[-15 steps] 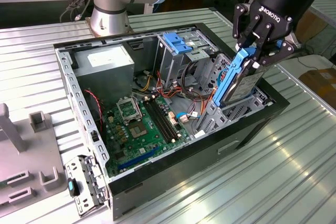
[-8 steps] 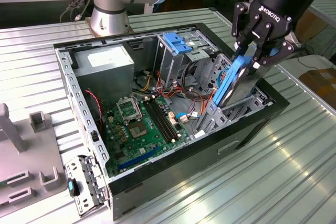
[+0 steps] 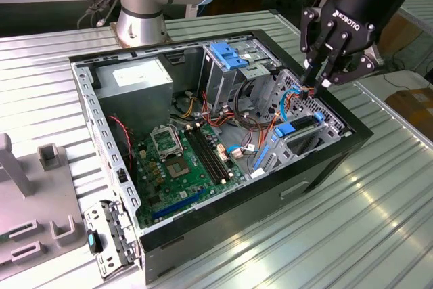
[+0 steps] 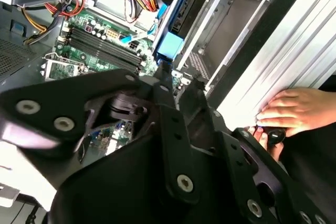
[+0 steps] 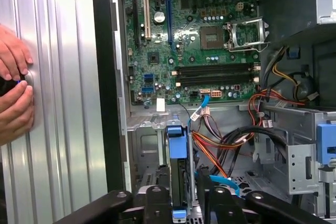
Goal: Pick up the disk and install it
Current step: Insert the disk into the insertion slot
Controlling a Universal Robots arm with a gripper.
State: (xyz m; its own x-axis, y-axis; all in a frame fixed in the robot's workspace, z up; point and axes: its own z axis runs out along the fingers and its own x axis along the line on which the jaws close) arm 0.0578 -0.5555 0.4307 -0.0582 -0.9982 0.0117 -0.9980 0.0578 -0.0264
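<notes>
Claw (image 3: pixel 318 86) hangs with fingers slightly apart, clasping nothing. I hover just above the disk (image 5: pixel 177 171), which sits edgewise in its bay.

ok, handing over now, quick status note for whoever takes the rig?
Gripper: over the drive bay at the case's edge on the exterior view's right, close to the disk; whether it grips it cannot be told.
Disk: on edge in the bay.
Done: disk is at the bay.
Left: full seating not confirmed.
A person's hands rest on the table beside the case.
</notes>
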